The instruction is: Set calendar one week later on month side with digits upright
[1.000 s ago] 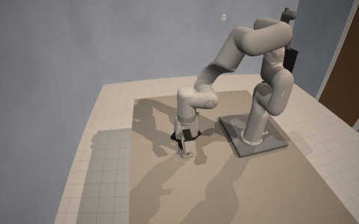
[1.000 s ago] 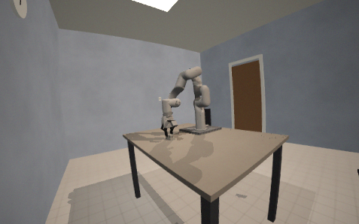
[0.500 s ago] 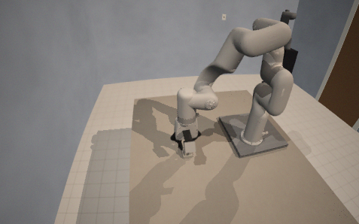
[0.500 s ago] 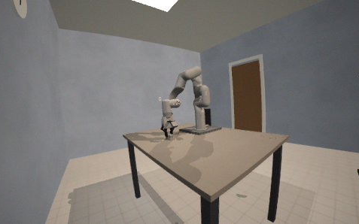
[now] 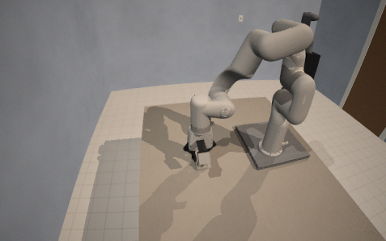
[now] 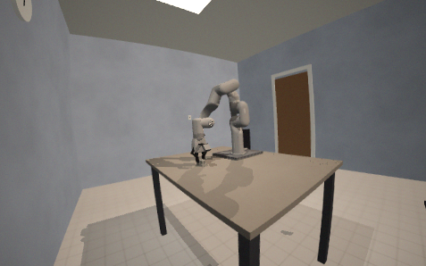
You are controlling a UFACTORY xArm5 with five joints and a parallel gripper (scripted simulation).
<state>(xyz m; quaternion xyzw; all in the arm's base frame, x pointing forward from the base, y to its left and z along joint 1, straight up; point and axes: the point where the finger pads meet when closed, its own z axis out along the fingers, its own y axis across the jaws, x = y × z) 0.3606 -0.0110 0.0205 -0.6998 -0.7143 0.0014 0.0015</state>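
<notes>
Calendar parts are hard to make out at this size: only a small pale block (image 5: 202, 160), taken to be one of the cubes, is seen at the tips of the gripper (image 5: 200, 163), low over the table (image 5: 303, 202). No digits or month name can be read on it, and the tray cannot be told apart from the dark patch (image 5: 186, 146) seen just behind the gripper body. Whether the block rests on the table or is raised slightly off it cannot be told from either view.

The gripper is pointed straight down, and its fingers are parted to about half their range, with the pale block seen between or just in front of them. No firm clamping is shown, and the claw is judged to be partly open rather than closed on the block.

The arm (image 5: 262, 44) is bent high over its own shoulder and reaches down to the far left part of the table. It is mounted on a grey base plate (image 5: 262, 165) fixed near the table's back edge. Broad shadows of the arm are cast across the tan table top.

In the exterior view the table is shown standing on dark legs over a tiled floor (image 6: 124, 232). A brown door (image 6: 294, 116) is set in the right wall, and a clock (image 6: 23, 6) is partly seen on the left wall.
</notes>
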